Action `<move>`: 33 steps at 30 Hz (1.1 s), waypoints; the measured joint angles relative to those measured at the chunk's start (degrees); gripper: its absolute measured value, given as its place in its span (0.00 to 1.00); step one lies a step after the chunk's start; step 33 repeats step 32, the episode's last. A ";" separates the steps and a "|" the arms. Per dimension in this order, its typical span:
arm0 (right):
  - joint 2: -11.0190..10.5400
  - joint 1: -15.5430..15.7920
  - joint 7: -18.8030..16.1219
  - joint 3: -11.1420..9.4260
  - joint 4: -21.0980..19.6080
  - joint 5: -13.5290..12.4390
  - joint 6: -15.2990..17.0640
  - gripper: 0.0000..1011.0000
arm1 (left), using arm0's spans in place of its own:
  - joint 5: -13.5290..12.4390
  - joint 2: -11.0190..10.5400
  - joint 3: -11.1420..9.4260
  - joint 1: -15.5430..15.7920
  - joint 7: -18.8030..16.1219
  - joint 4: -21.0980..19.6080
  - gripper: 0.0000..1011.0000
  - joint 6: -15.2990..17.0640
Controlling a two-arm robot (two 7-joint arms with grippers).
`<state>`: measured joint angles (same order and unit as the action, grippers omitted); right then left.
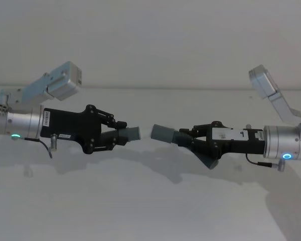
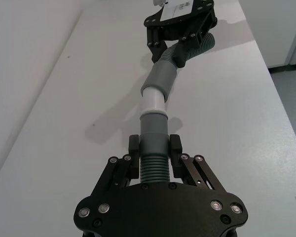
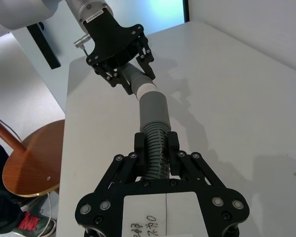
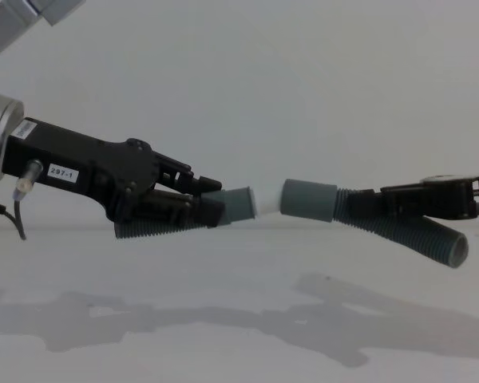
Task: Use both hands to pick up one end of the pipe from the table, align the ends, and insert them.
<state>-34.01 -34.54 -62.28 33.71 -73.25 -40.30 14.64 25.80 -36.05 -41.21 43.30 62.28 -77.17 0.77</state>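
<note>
Seen from our left wrist, the left gripper (image 2: 154,148) is nearest, its fingers clamped on the rear of the left pipe piece's smooth grey collar (image 2: 153,125), where it meets the corrugated body. Beyond the collar the narrow white tip (image 2: 152,100) points straight away along the gripper's own line.

Next out comes the wide grey cuff (image 2: 163,80) of the right pipe piece (image 2: 187,49). In this view the tip meets the cuff's mouth, while from the chest camera the white tip (image 4: 267,199) looks just at the cuff (image 4: 309,199), barely entered if at all; we cannot tell how far it is seated.

Farthest along sits the right gripper (image 2: 160,47), closed on the ribbed hose right behind the cuff, with the free tail of that piece curving off past it.

Both pieces are held in the air above the table (image 1: 140,211), near the middle of the surface, well clear of its edges.

What matters for the push, as we judge it, is the axis: the left piece runs nearly straight, but the cuff sits slightly angled to it, so the two long axes make a shallow kink at the joint. We would straighten that line, then drive the grippers toward each other.
</note>
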 joint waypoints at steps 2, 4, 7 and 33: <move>-0.06 -0.04 -0.05 0.07 0.00 -0.08 0.00 0.25 | 0.05 -0.01 -0.12 0.09 0.25 0.03 0.35 -0.17; -0.15 -0.09 -0.12 0.16 0.00 -0.17 0.01 0.25 | 0.15 -0.03 -0.24 0.21 0.60 0.08 0.35 -0.43; -0.27 -0.14 -0.25 0.31 -0.04 -0.34 0.04 0.25 | 0.29 -0.07 -0.42 0.32 1.07 0.15 0.35 -0.76; -0.83 -0.40 -0.24 1.01 -0.42 -0.99 -0.04 0.25 | 1.61 -0.96 -1.64 0.93 5.00 -0.28 0.35 -2.72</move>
